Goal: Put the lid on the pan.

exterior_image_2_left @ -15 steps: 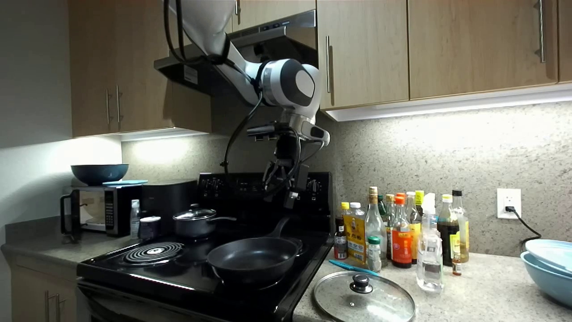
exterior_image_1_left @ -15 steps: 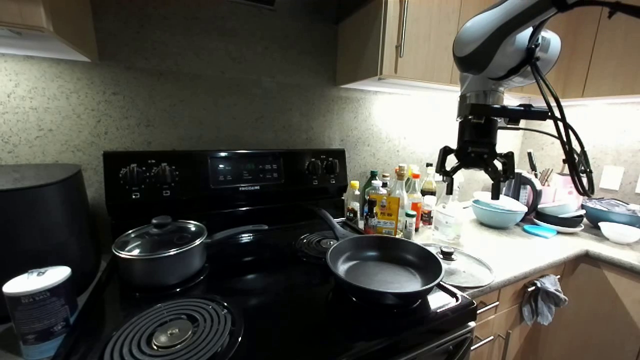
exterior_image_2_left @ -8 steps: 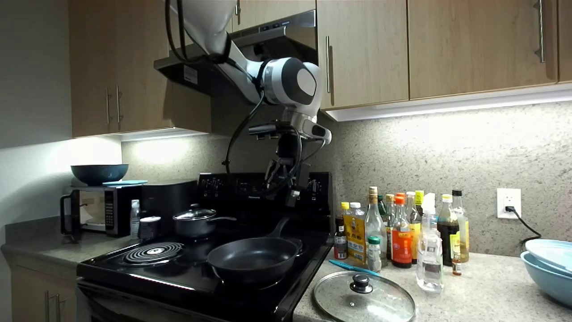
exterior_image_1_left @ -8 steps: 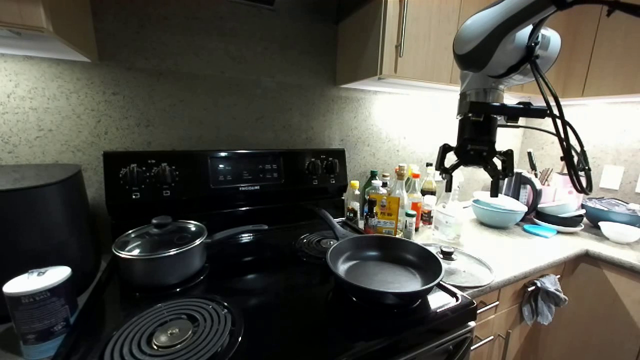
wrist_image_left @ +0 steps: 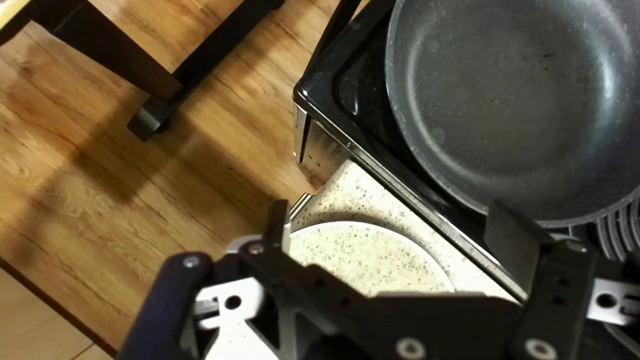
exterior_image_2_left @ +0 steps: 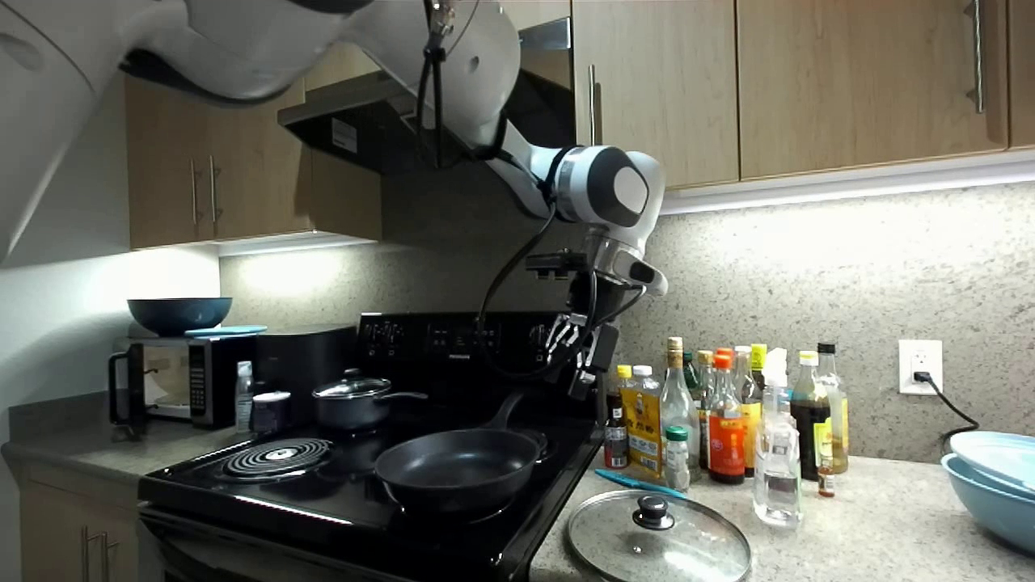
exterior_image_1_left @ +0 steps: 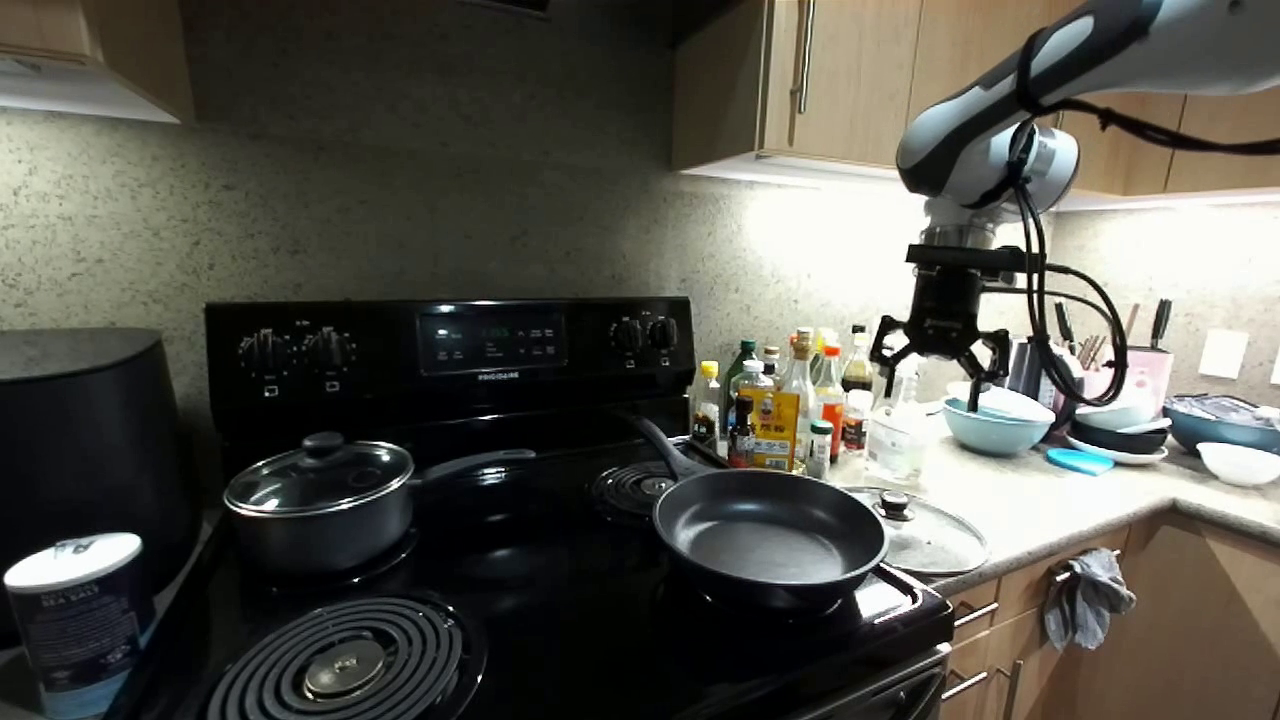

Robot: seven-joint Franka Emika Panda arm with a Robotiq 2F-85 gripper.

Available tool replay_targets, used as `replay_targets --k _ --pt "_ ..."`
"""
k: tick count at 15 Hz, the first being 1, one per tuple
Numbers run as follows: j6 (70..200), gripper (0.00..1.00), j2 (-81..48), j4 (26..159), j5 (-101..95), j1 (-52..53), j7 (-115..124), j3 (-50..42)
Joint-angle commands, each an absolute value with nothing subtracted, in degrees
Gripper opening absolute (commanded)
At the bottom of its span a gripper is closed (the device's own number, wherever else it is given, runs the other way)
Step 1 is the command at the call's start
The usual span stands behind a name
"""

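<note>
Bright light washes over the speckled counter [exterior_image_2_left: 889,525], and right there lies the glass lid [exterior_image_2_left: 659,540], flat, black knob [exterior_image_2_left: 653,508] up, just beside the stove [exterior_image_1_left: 560,640]! On that stove sits the frying pan [exterior_image_2_left: 457,469], showing its bare inside, long handle [exterior_image_1_left: 655,445] angled back toward the control panel [exterior_image_1_left: 450,345].

Look up: the gripper [exterior_image_1_left: 930,396] hangs in mid-air, well apart from lid and pan, and it's spread wide, the two fingers [wrist_image_left: 512,240] far from each other, holding nothing at all! What a reach from the arm [exterior_image_1_left: 1000,130], too: in an exterior view it stretches in from the upper right, slopes down to the wrist, then hangs nearly straight, fingertips pointing down. Over to the wrist view, and part of the lid shows below, between the fingers, with the gripper's own body covering much of it; the pan fills the upper right corner.

Farther out, a lidded pot [exterior_image_1_left: 325,535] sits toward the back of the stove, a bare coil burner [exterior_image_1_left: 345,670] in front of it. Sauce bottles [exterior_image_2_left: 726,440] crowd together by the wall [exterior_image_2_left: 849,291], a clear spray bottle [exterior_image_2_left: 778,477] near them. Light-blue bowls [exterior_image_2_left: 986,501] stack up along the counter, and a microwave [exterior_image_2_left: 194,380] stands beyond the stove.
</note>
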State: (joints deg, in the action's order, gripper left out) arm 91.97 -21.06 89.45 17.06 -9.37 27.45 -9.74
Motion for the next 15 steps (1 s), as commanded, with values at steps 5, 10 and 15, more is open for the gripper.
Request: replay_targets --k 5,10,15 --pt "90.1 1.0 -25.0 85.3 18.2 -10.3 29.0 -10.3" --pt "84.8 1.0 -29.8 80.1 9.5 -9.8 24.5 -10.5" --pt "76.3 1.0 -40.4 67.6 1.9 -11.1 17.8 -10.4"
